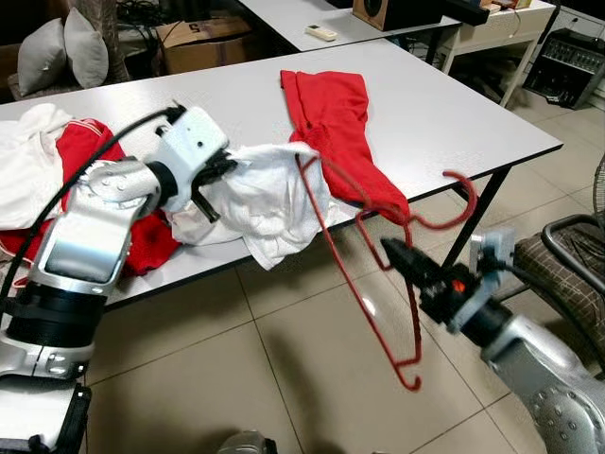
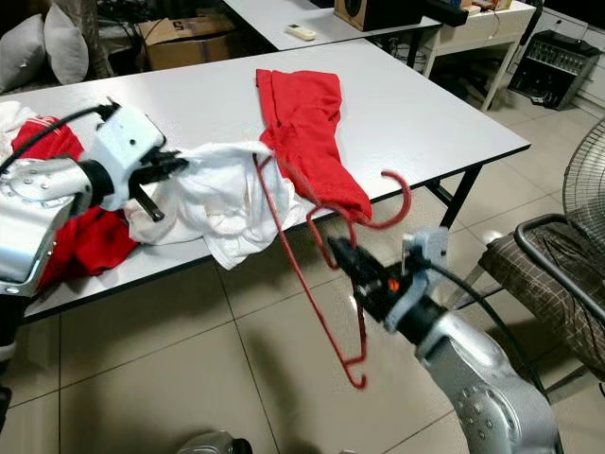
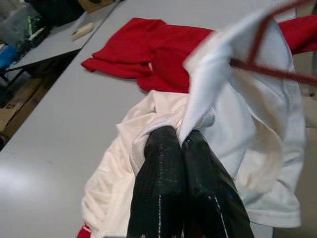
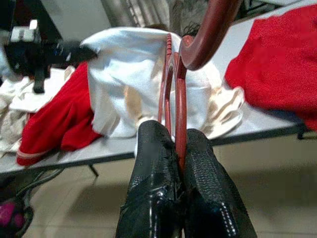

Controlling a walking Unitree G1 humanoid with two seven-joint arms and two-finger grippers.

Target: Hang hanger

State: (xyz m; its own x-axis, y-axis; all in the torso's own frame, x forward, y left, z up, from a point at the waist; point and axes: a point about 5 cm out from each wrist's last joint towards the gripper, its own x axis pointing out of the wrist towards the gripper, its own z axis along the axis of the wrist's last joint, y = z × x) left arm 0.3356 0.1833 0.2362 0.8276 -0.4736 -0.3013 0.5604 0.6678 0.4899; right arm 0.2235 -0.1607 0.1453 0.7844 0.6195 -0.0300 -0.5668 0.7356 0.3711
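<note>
A grey counter carries a red garment and red-and-white clothes at its other end — beyond it, a cardboard box, two grey cushions.

The left arm reaches forward over the counter edge, its wrist bent inward, and the left gripper has its black fingers pressed together on a fold of the white garment. The right arm extends up from below, forearm angled toward the counter, and the right gripper pinches the red hanger wire between closed fingers.
</note>
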